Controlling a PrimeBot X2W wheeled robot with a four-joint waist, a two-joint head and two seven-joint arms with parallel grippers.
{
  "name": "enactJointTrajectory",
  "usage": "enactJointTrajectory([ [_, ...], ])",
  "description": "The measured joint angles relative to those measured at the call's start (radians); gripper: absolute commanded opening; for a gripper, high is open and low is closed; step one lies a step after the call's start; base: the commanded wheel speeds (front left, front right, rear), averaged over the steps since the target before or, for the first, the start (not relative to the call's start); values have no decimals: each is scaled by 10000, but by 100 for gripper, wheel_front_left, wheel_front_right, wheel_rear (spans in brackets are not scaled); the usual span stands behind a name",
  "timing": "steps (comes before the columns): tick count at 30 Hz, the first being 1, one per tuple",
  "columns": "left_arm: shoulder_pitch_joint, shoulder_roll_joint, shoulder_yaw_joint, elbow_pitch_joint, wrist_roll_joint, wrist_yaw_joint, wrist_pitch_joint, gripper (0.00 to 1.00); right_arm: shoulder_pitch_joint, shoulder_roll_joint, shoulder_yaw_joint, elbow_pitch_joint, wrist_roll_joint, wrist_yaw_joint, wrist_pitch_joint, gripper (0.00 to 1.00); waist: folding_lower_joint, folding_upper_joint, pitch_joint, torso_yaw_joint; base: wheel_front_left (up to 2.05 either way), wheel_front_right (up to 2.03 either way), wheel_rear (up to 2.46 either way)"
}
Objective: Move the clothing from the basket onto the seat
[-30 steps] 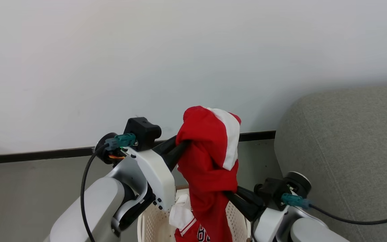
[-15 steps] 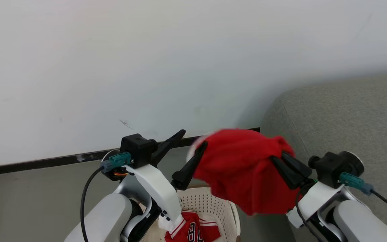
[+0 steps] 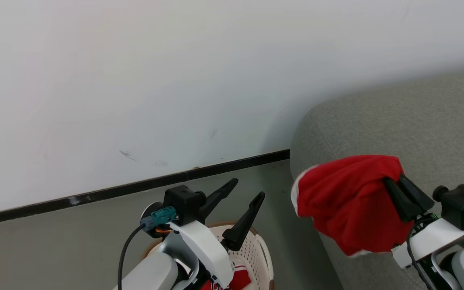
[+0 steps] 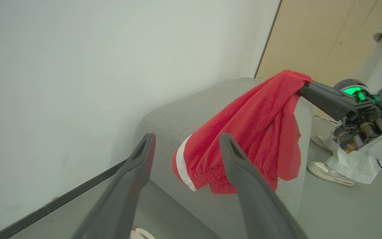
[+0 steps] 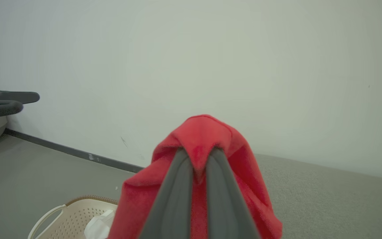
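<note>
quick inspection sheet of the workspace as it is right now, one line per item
surface: grey sofa; grey floor
job's things: red garment hangs from the right gripper at the sofa's end, not yet laid down; second garment lies in the basket
clutter: nothing seen
grippers: left gripper open, holding nothing; right gripper shut on the red garment
cables: black cable at the left wrist
surroundings: white wall, dark skirting, a person's shoes beyond the sofa
</note>
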State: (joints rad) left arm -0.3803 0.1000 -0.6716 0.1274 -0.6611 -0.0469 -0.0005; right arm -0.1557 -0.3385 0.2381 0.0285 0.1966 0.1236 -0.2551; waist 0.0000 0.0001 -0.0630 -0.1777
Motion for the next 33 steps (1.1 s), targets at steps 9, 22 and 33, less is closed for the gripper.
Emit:
enactJointTrajectory([
  [9,0,-242,-385,382,121,-100,-456,100,942,15,-1149,-616,-336,0,0,0,0,0,22,-647,0,0,0],
  [22,1,-420,-738,844,104,-263,-907,100,1935,201,-1848,-1179,-662,0,0,0,0,0,92,-1582,0,0,0],
  [33,1,-454,-796,1051,123,-169,-1256,100,1821,132,-1313,-1154,-282,0,2,0,0,0,353,-2176,0,0,0],
])
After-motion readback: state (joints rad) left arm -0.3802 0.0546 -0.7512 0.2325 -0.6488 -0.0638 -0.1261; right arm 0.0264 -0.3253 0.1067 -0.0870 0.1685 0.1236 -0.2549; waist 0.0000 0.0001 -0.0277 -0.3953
